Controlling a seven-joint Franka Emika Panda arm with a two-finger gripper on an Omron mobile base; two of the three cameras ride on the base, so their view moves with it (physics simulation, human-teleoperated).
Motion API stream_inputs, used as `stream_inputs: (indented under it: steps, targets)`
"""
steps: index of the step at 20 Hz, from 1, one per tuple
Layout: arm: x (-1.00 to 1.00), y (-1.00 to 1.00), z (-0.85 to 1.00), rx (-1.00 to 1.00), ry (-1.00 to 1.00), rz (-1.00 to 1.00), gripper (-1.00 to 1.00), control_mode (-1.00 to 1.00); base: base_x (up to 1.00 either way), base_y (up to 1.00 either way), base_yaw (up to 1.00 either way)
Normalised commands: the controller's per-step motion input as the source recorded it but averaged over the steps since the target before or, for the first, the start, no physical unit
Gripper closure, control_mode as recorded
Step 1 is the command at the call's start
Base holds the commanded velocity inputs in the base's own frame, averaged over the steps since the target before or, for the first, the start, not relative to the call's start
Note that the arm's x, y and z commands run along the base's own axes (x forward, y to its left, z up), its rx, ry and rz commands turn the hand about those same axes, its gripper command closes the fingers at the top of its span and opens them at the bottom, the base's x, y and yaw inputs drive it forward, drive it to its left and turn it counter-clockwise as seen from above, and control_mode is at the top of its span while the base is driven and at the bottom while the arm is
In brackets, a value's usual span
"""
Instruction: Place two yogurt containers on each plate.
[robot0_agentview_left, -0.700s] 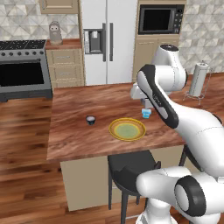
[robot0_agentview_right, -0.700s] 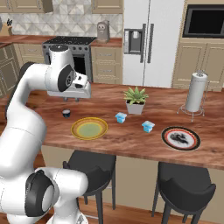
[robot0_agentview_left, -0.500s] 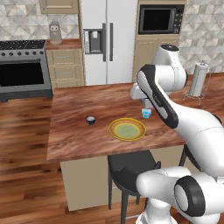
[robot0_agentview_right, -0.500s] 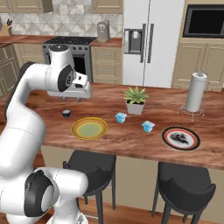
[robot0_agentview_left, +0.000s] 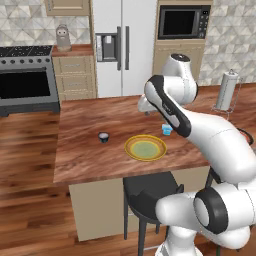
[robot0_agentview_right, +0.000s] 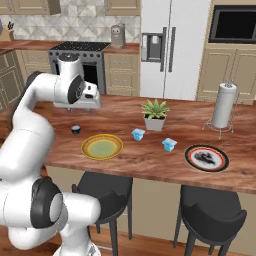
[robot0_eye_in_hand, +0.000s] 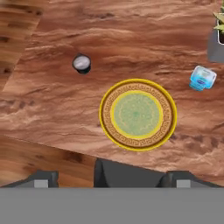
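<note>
hand (robot0_agentview_right: 90, 102) open, high above yellow plate (robot0_eye_in_hand: 138, 114), dark yogurt cup (robot0_eye_in_hand: 82, 63) alongside.

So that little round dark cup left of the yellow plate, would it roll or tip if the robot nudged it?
The round dark cup stands upright on the wooden counter, squat and low, so it would probably slide rather than tip. It looks tiny beside the yellow plate, so likely light and easily knocked away. If toppled, its round sides might let it roll.

A reddish-brown wooden island counter (robot0_agentview_right: 150, 155) is seen. On it are set a yellow-rimmed round plate (robot0_agentview_right: 102, 147), a small dark round cup (robot0_agentview_right: 75, 129), two light blue squarish cups (robot0_agentview_right: 138, 134) (robot0_agentview_right: 169, 144), a white-potted green plant (robot0_agentview_right: 154, 114), a dark-rimmed white plate (robot0_agentview_right: 207, 158) and a paper-towel stand (robot0_agentview_right: 222, 107).
</note>
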Motion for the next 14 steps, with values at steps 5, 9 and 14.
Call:
stream_inputs:
  steps: [5,9,14]
  targets:
    - [1.00,1.00,-0.07,0.00,0.11,0.11,-1.00,-1.00,0.00,0.00,0.00]
    - [1.00,1.00,-0.30,-0.03,0.13,0.05,-1.00,-1.00,0.00,0.00,0.00]
    - [0.84,0.39,-0.29,-0.11,0.20,0.04,-1.00,-1.00,0.00,0.00,0.00]
